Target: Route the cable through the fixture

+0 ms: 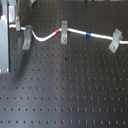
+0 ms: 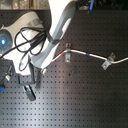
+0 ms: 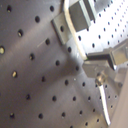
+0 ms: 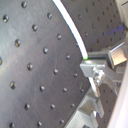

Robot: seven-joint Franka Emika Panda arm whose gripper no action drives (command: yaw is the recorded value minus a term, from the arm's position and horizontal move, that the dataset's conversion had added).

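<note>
Black perforated board (image 1: 65, 95), white cable (image 1: 75, 31) threaded through three clips (image 1: 64, 32)

A black bench (image 1: 75, 100), drilled with an even grid of small holes, lay directly beneath the pincer (image 2: 29, 91) and spread flat away from it on every side.

White arm (image 2: 59, 25) (black cables, blue light)

1 cable (image 1: 75, 31), 3 clips (image 1: 64, 31), 1 breadboard (image 1: 65, 90).
</note>
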